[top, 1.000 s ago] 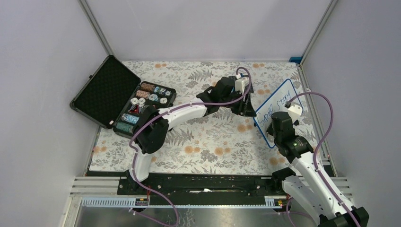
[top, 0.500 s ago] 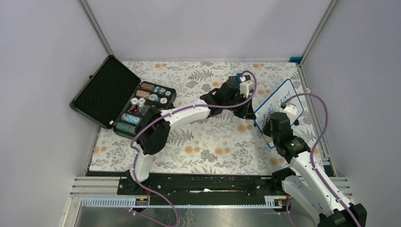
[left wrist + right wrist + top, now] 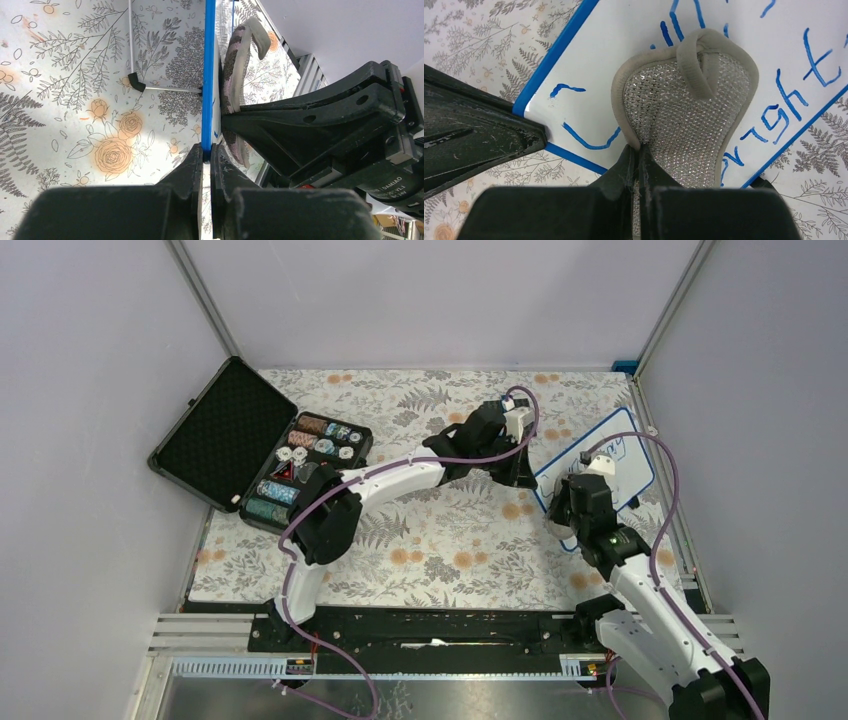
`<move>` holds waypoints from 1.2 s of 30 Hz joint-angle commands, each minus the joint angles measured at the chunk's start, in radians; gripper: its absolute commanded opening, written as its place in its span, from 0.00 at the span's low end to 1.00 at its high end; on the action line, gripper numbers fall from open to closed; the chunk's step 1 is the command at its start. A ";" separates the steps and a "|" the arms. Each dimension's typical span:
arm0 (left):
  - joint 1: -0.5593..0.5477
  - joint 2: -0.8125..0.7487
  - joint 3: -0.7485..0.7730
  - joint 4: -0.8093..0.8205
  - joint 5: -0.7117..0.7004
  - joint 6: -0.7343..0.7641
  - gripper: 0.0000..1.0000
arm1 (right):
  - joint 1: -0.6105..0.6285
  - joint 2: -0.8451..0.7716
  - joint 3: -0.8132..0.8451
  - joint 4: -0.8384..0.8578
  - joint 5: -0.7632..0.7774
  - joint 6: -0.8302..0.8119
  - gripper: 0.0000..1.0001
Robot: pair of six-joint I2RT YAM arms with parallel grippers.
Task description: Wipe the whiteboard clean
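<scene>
The whiteboard, white with a thin blue frame and blue handwriting, stands tilted at the right of the table. My left gripper is shut on its blue frame edge, seen edge-on in the left wrist view, and props it up. My right gripper is shut on a grey sparkly scrub pad with a beige rim. The pad lies flat against the board's face over the writing. The pad also shows in the left wrist view, pressed on the board's far side.
An open black case with poker chips sits at the left of the floral tablecloth. A thin white stand with a black foot lies on the cloth behind the board. Metal rails border the table on the right.
My right gripper has moved left and down along the board with the pad. The board has tilted flatter and its lower writing is now covered or wiped. My left gripper has stayed on the edge.
</scene>
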 commanded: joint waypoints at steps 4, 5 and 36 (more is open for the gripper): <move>-0.021 0.015 0.057 0.000 -0.001 0.050 0.00 | 0.005 0.070 0.128 0.206 -0.234 -0.029 0.00; -0.021 0.013 0.057 -0.005 -0.003 0.050 0.00 | 0.005 0.076 0.137 0.217 -0.246 -0.030 0.00; -0.027 -0.073 -0.021 0.014 -0.022 -0.020 0.00 | -0.179 0.059 0.061 0.133 -0.475 -0.013 0.00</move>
